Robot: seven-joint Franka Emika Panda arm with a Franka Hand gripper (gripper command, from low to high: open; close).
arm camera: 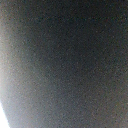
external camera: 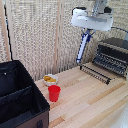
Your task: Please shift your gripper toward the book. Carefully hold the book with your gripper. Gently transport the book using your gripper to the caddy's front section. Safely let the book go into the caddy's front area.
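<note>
Exterior view is showing the caddy [external camera: 20, 95] sitting at that view's left, on the near corner of the wooden table [external camera: 90, 102], its inner divider running across it and both sections looking empty, so I am judging the delivery as not yet made. Over at the exterior view's right the toaster oven [external camera: 112, 56] is standing with its door dropped open onto the tabletop. Above it the white arm is reaching in from the top, and the book [external camera: 84, 46] is hanging below the gripper [external camera: 89, 31], lifted well clear of the table. It is showing as a narrow whitish strip with dark blue edges, seen nearly edge-on, its long axis running steeply, with the upper end at the gripper and the lower end leaning toward the exterior view's left and pointing down at the table. The fingers themselves are too small to resolve here, so I cannot tell how wide they are standing, though the book hanging there suggests they are pinching its top end. Grasping and lifting appear done; carrying across to the caddy's front section and letting go are remaining. Between them a red cup [external camera: 54, 93] and a small bowl [external camera: 50, 79] are sitting near the caddy. Wrist view is giving only a dark grey blur, telling nothing.
</note>
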